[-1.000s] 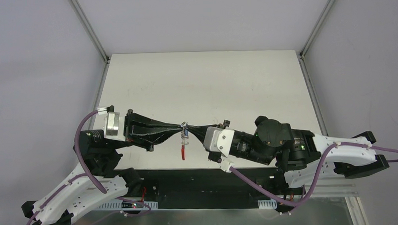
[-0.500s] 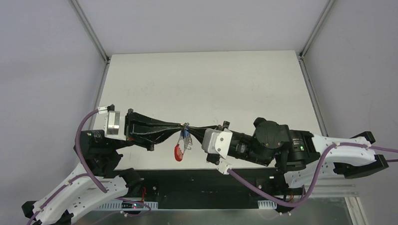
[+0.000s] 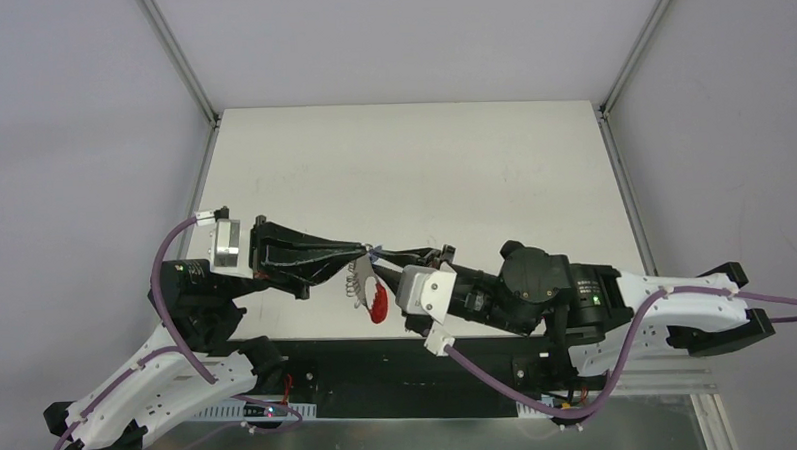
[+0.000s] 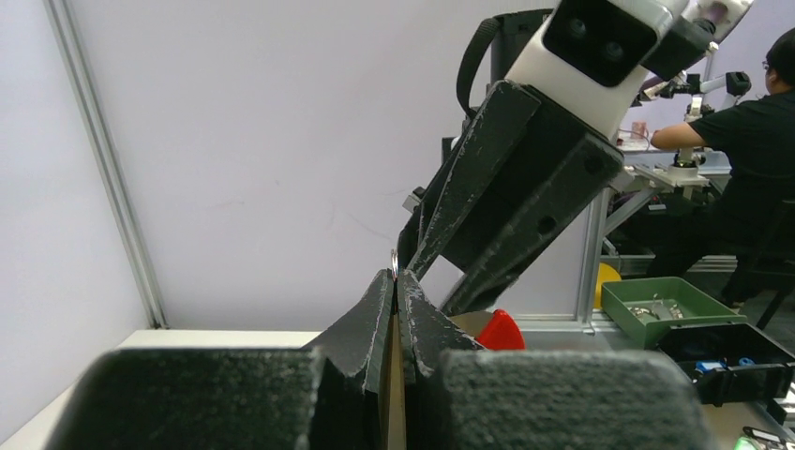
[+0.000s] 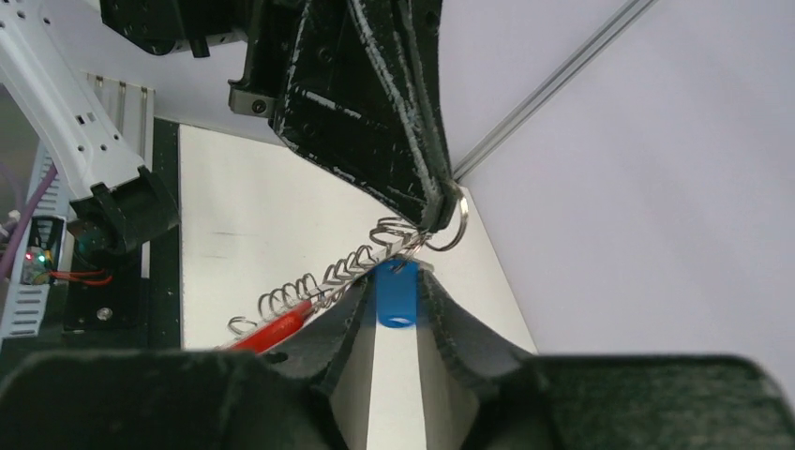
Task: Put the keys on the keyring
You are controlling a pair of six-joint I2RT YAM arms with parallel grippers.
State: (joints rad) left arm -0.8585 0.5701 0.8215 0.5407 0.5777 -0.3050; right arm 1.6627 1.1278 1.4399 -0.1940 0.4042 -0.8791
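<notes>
My two grippers meet tip to tip above the table's near edge. The left gripper (image 3: 363, 249) (image 4: 396, 274) is shut on a silver ring (image 5: 451, 231) of the keyring (image 3: 357, 281). From that ring, the chain of wire rings (image 5: 319, 281) trails down to the red strip (image 3: 378, 306) (image 5: 272, 328) (image 4: 500, 330). The keys' blue tag (image 5: 397, 292) hangs from a ring and sits between the fingertips of my right gripper (image 5: 397, 281) (image 3: 381, 256). Those jaws stand slightly apart with the tag filling the gap. I cannot make out the dark metal key itself.
The white table (image 3: 422, 164) stretches away behind the grippers, framed by aluminium rails (image 3: 179, 58). A black strip (image 3: 399, 350) runs along the near edge. Off the table, the left wrist view shows a green bin (image 4: 666, 305).
The red strip swung from hanging straight down to slanting toward the right gripper, and the ring chain spread out. The right wrist shifted left. Its jaws parted a little.
</notes>
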